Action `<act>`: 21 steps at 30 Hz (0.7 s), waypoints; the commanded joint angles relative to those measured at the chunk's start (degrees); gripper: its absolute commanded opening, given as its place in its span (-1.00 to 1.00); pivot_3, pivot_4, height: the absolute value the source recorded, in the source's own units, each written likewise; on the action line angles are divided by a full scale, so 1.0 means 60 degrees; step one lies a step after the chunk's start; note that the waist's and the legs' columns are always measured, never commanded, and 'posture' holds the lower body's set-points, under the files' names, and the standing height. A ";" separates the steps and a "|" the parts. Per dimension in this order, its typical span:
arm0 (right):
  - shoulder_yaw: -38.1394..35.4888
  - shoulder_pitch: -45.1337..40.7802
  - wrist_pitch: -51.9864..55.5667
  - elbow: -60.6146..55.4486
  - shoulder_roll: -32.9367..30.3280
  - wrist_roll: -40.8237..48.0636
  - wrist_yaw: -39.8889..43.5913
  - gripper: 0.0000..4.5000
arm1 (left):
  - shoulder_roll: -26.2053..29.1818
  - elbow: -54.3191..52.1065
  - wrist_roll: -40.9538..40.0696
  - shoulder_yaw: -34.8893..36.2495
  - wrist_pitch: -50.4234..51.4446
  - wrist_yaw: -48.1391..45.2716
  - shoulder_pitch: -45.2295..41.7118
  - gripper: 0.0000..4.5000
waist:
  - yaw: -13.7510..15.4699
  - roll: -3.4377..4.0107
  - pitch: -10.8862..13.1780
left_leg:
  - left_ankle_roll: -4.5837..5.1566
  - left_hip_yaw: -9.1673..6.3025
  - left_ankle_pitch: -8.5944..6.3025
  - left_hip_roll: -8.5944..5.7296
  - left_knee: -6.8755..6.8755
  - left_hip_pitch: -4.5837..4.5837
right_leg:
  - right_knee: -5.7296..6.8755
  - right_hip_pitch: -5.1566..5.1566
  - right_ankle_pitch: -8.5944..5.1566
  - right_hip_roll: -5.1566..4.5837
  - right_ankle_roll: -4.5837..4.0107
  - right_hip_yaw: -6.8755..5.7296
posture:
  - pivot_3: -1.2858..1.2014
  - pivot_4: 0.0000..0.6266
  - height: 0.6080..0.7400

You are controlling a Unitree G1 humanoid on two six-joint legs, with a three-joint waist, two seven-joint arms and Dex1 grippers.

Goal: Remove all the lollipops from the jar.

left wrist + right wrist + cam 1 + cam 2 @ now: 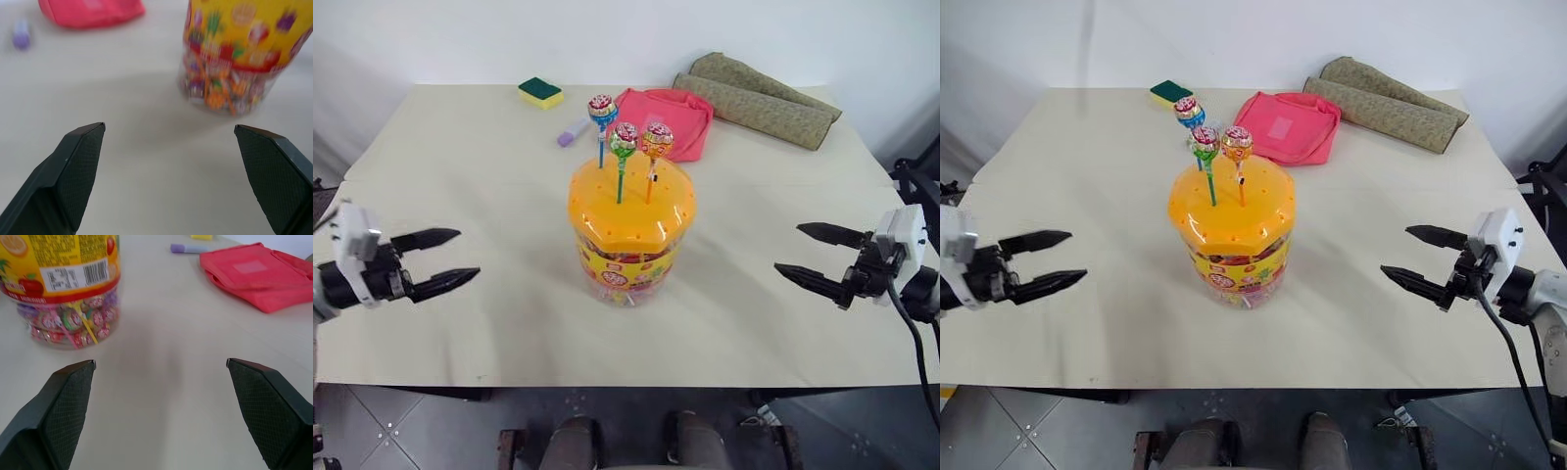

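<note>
A: What is seen, largest first?

B: A cream-covered table [460, 323] is spread across the scene. Near its middle the jar [628, 269] is stood upright, its orange lid [631, 211] dotted with small holes and a yellow-red label wrapped around the clear wall.

A: And behind it?

B: A folded olive cloth [759, 98] is laid at the far right, with a pink pouch [671, 117] beside it. A yellow-green sponge [540, 92] is placed at the far edge, and a small lilac cylinder [573, 132] is left between sponge and pouch.

A: Where are the lollipops [625, 139] found?

B: All three are planted in the lid, sticks upright: blue to the robot's left and farthest back, green in the middle, orange to the right.

A: The grippers?

B: The left gripper [458, 257] is held above the table well left of the jar, its fingers spread wide and nothing grasped. The right gripper [803, 250] is held well right of it, likewise released and empty. Both are pointed inward toward the jar.
</note>
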 commanded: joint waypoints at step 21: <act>-0.1215 -0.1337 0.2359 -0.3376 -0.0409 0.3465 -0.1289 0.99 | -0.3405 0.4432 0.0716 -0.4085 -0.0766 -0.2588 -0.9125 1.00 | 0.0193 -0.0027 0.0028 | 0.0003 0.0066 -0.0001 -0.0006 0.0024 -0.0021 | -0.0015 0.0000 0.0003 0.0021 0.0006 -0.0008 | 0.03 -0.52 1.00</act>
